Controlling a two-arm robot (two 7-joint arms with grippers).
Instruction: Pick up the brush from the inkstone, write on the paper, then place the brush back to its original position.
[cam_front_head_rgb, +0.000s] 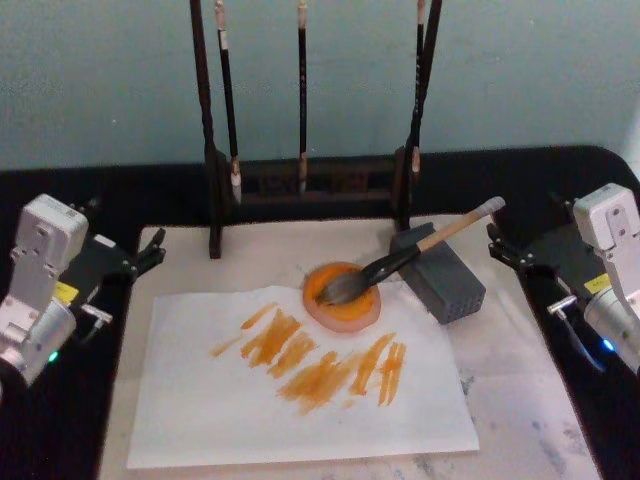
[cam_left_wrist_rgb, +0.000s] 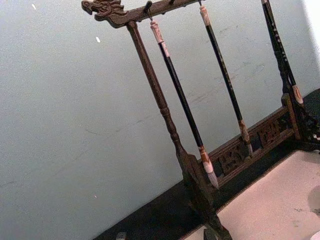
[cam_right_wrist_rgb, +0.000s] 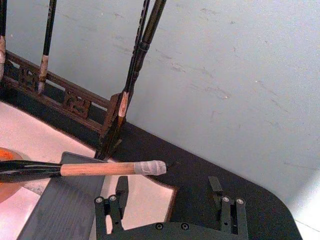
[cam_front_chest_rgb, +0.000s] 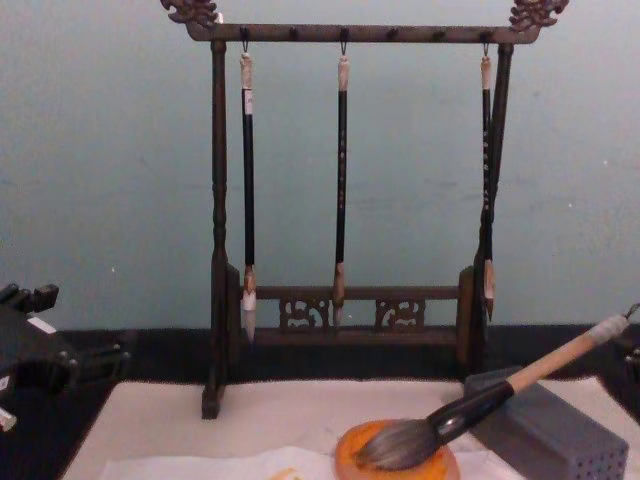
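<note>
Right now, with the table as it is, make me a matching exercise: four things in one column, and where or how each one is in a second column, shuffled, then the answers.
Column one
1 brush
2 inkstone
3 paper
4 thin brushes

Column two
A hanging from the wooden rack
B orange strokes across it
C bristles lying low, handle propped on the grey block
D round and orange, at the paper's far edge

Pairs: 1-C, 2-D, 3-B, 4-A.

Parked: left gripper off to the left, right gripper off to the right, jaws open.
</note>
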